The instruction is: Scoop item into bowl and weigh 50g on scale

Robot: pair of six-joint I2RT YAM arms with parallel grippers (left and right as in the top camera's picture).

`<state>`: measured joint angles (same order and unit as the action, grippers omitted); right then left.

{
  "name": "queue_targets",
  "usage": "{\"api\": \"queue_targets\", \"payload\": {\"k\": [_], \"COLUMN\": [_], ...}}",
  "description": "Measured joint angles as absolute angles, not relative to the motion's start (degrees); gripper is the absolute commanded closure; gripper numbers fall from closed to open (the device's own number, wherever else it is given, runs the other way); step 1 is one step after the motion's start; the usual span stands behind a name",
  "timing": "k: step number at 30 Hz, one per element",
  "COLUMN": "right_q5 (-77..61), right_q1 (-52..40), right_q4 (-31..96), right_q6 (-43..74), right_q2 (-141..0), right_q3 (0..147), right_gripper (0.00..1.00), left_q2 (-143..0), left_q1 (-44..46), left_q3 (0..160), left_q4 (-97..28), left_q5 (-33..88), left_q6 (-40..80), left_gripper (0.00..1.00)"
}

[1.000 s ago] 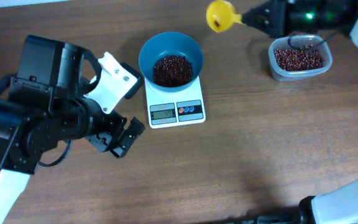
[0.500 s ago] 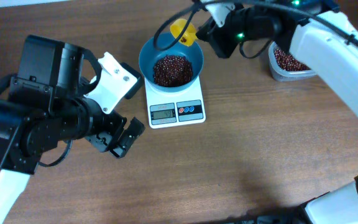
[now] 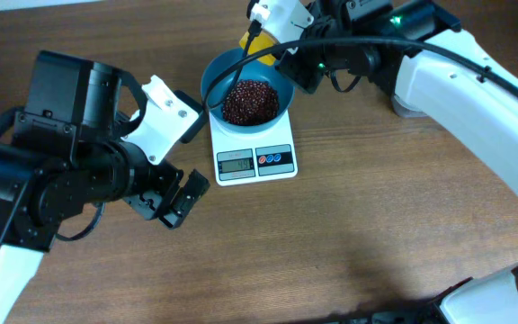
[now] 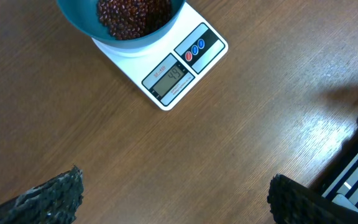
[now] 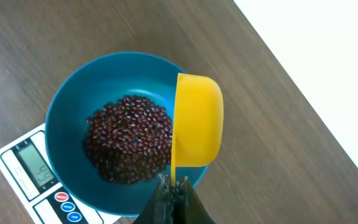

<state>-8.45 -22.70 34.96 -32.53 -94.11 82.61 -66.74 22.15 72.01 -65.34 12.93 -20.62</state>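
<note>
Many tiny glossy red-brown beans [image 5: 129, 140] inside smooth teal bowl [image 5: 70, 96]

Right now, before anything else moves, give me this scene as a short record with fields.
bowl: teal, standing on the scale
beans: dark red-brown heap in the bowl's middle
scale: white, on the wooden table, display lit, digits too small to read surely
scoop: yellow, tipped on its side over the bowl's rim, mouth toward the beans
right gripper: shut on the scoop's handle
left gripper: open, empty, over the table beside the scale
</note>
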Motion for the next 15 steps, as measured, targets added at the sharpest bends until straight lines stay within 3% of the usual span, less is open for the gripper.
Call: {"api": "queue_targets", "payload": {"k": [10,15], "right_q5": [-6.2,-6.0], "right_q1": [-20.0,-14.6], "right_q4": [30.7,29.7], "right_q6": [-31.6,-24.1], "right_q2": [-91.3,-87.3], "right_q3": [82.6,82.6], "right_gripper": [0.96,0.96], "left_q2": [-66.7,-66.7], "left_q1": [22.2,22.2], "left_q3": [72.0,72.0], "left_q4": [-65.3,-65.3], "left_q5": [12.9,12.9], "left_q6": [-20.6,-20.6], "left_gripper": [0.01,0.01]}}
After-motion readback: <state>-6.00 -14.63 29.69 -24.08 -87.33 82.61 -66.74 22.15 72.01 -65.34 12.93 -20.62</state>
